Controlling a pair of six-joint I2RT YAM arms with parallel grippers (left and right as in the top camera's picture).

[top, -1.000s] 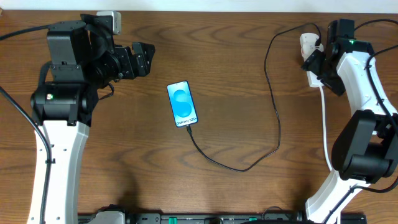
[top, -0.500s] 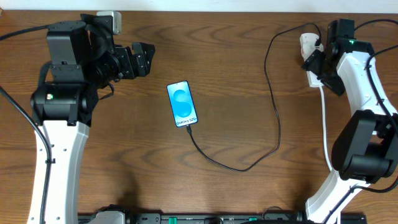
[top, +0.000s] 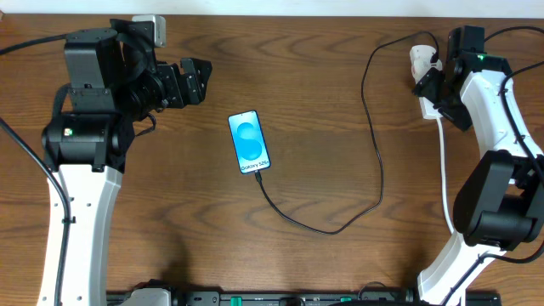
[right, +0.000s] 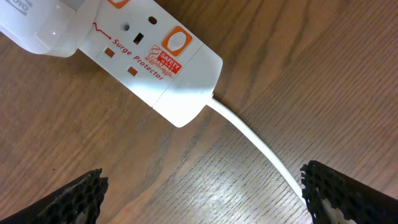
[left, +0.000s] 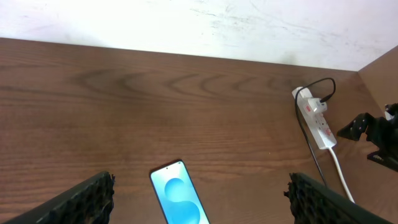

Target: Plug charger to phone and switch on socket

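On the left, our left gripper (top: 197, 79) hovers above the table (top: 323, 110), well apart from everything, its fingers (left: 87, 198) spread wide and holding nothing. Just right of it the phone (top: 249, 142) lies flat, screen up and lit blue. The charger (top: 377, 170) meets the phone's near short edge, loops across the wood and climbs to the far end of the socket (top: 420, 58). From overhead the connector looks seated in the phone, though we cannot confirm that at this size.

So we judge the plugging part done and the switching step in hand. Our right gripper (top: 442, 98) hangs over the socket's near end, fingers (right: 339, 190) spread and empty. The wrist view shows the white cord (right: 255, 140) leaving the strip below it. What looks like the orange-framed switch (right: 175, 41) sits near that end.

Next we need to bring one fingertip over that switch and press down. The strip is light and could slide or tip, so the push should be straight and gentle.
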